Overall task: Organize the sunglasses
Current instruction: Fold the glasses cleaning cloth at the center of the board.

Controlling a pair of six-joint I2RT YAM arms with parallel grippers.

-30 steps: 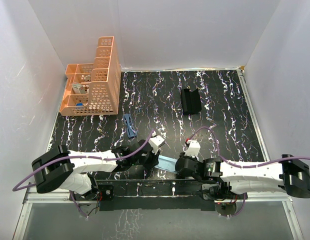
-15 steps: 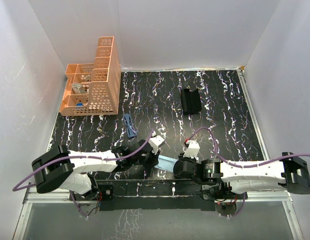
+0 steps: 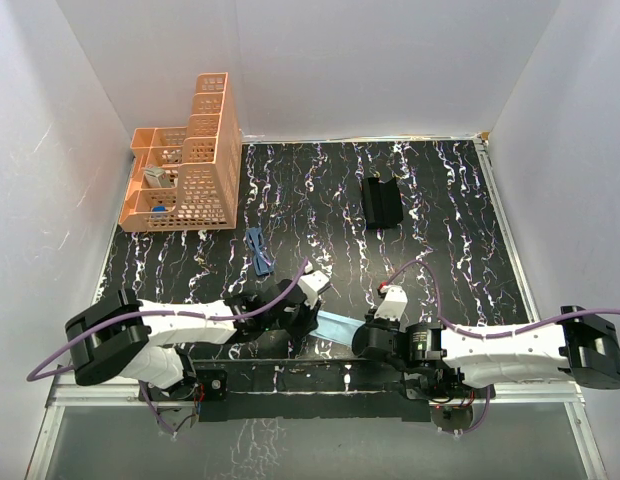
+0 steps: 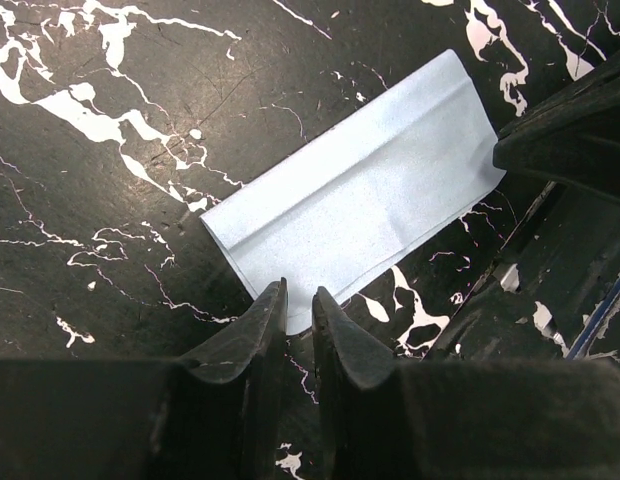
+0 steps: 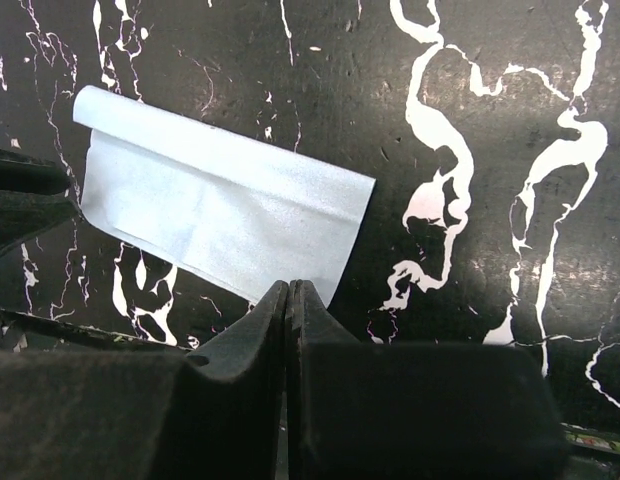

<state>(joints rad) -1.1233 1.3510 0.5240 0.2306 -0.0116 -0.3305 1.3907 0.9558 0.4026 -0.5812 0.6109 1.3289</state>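
Near edge of the desk (image 3: 440, 220), centre: both arms are on the light blue cloth (image 3: 333, 326), one at each end. Left jaws sit a slit apart, straddling the cloth's edge at its left end. Can't tell if they bite it or just pin it. Right jaws are fully closed, tips meeting at the cloth's edge on its right end. The tips hide whether fabric is caught between them.

Cloth lies flat with one long edge turned over into a narrow strip. My read is a fold in progress: one side anchors, the other carries an edge across.

Sunglasses (image 3: 258, 250) lie folded on the desk left of centre, just near-right of the orange basket (image 3: 190, 165), close to the left arm. Black case (image 3: 382, 202) sits far, right of centre, and looks open.

Guess at the order: cloth gets tidied first since it's closest to the bases, with glasses and case not yet dealt with. Risk: thin fabric slips out of an edge pinch, or drags instead of folding.
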